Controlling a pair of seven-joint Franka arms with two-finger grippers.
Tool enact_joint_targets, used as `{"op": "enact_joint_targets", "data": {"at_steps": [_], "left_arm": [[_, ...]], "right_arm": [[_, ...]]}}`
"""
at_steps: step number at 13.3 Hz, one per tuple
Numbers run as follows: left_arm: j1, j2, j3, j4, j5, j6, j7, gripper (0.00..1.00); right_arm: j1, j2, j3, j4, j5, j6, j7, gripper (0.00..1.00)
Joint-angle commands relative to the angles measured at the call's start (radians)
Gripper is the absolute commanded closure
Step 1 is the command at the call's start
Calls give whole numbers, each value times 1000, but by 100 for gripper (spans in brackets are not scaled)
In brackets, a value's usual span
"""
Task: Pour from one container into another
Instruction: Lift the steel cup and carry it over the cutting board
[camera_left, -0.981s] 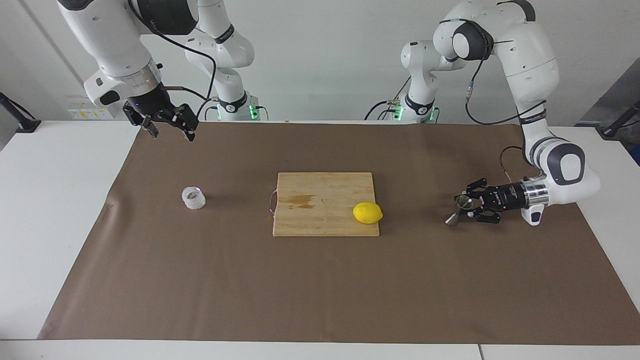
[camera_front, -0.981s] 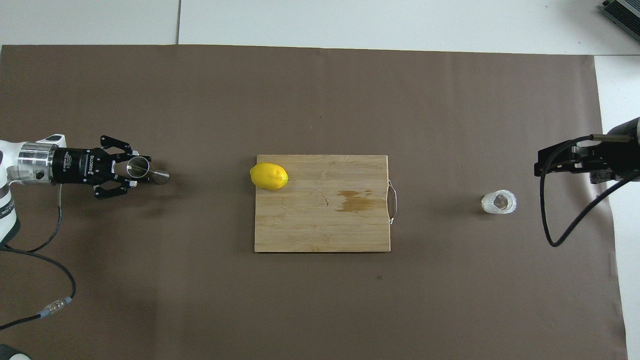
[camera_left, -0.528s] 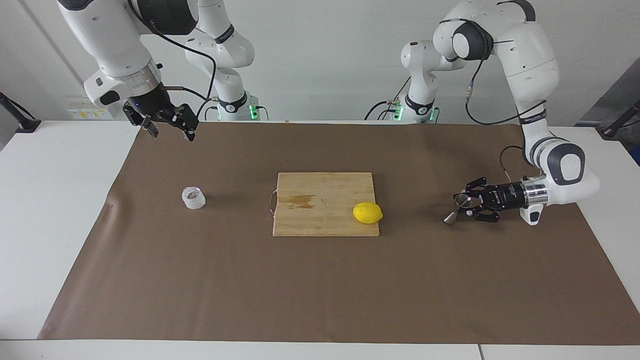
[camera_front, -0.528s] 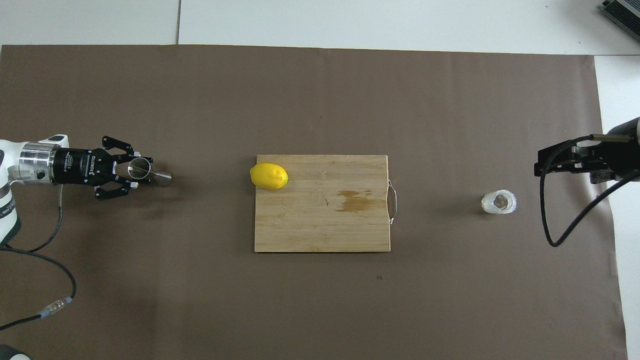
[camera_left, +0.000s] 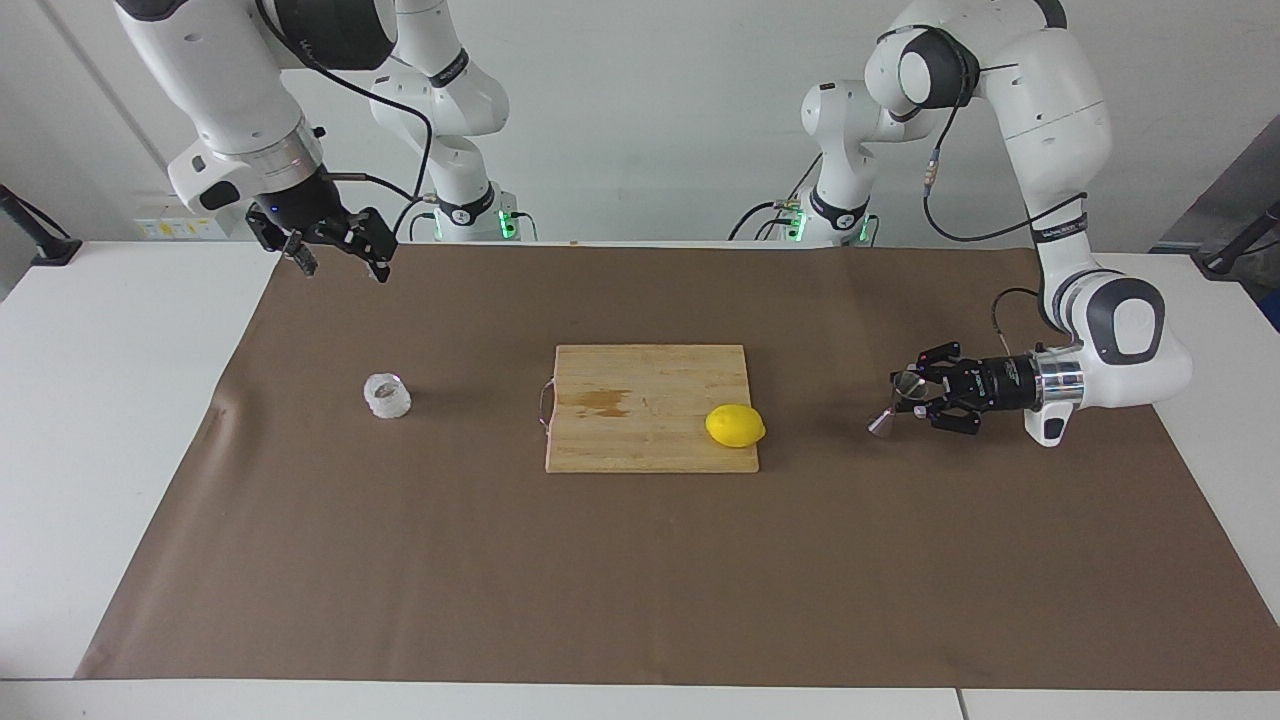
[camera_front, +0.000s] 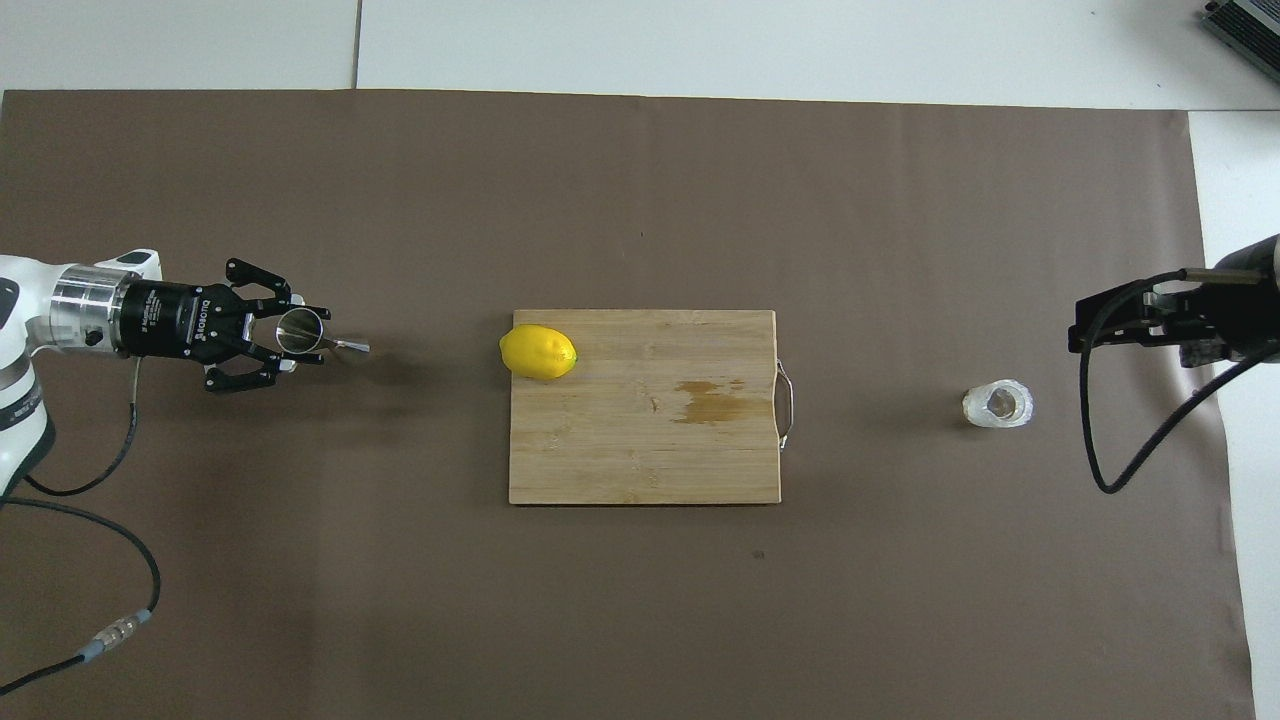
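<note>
The steel hourglass jigger (camera_left: 886, 420) is in my left gripper (camera_left: 915, 396), which is shut on its upper cone and holds it a little tilted, low over the brown mat at the left arm's end. It also shows in the overhead view (camera_front: 347, 346), with the left gripper (camera_front: 290, 336) around it. The ribbed clear glass cup (camera_left: 386, 396) stands alone on the mat at the right arm's end and shows in the overhead view (camera_front: 998, 404). My right gripper (camera_left: 338, 256) hangs open and empty in the air, over the mat.
A wooden cutting board (camera_left: 650, 385) with a metal handle lies at the middle of the mat (camera_left: 640, 560). A yellow lemon (camera_left: 735, 425) rests on its corner toward the left arm. A black cable (camera_front: 1100, 440) hangs from the right arm.
My left gripper has moved with the jigger toward the cutting board and risen slightly. The right arm and the glass cup have not moved.
</note>
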Motion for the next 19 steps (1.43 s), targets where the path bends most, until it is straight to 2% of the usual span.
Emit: {"op": "enact_joint_targets", "data": {"at_steps": [1,6,10,15,17,19], "left_arm": [[-64,-89,16,-87,-52,-8,-79,100],[-189,-198,16,-176,-115,36,-197,100],[-376,-286,17,-268,-254,252,-231,100],[-574,-285,0,-285,-362,524,-231,100],[-602,-285,-48,-301,-382,616,-227,100],[-604,-274,-116,-319,-464,693,-205,100]], "right_arm": [[-10,-19,11,-20,4,6,16,0],[-10,-19,9,-20,4,6,16,0],[-10,-19,11,-20,4,6,16,0],[-10,-18,11,-20,4,6,16,0],[-10,-19,11,-20,4,6,16,0],[-10,-19,11,-20,4,6,16,0]]}}
